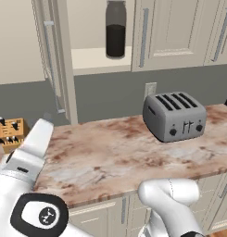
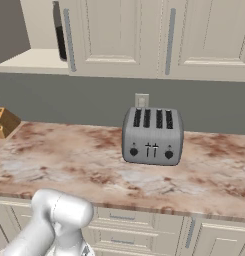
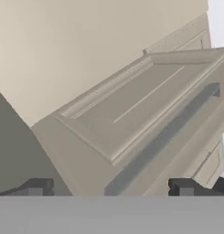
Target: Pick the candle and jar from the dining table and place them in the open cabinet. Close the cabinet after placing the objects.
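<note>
no readable text, labels or numbers

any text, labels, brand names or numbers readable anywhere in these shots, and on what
None can be read.
toaster: small white marks by its front knobs, too small to read.
knife block: pale spots, not lettering.
jar and open cabinet door: plain, no label.

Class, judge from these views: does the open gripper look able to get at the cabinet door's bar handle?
Probably yes. In the hand view the gripper faces the open door's handle with jaws spread and nothing between them.
</note>
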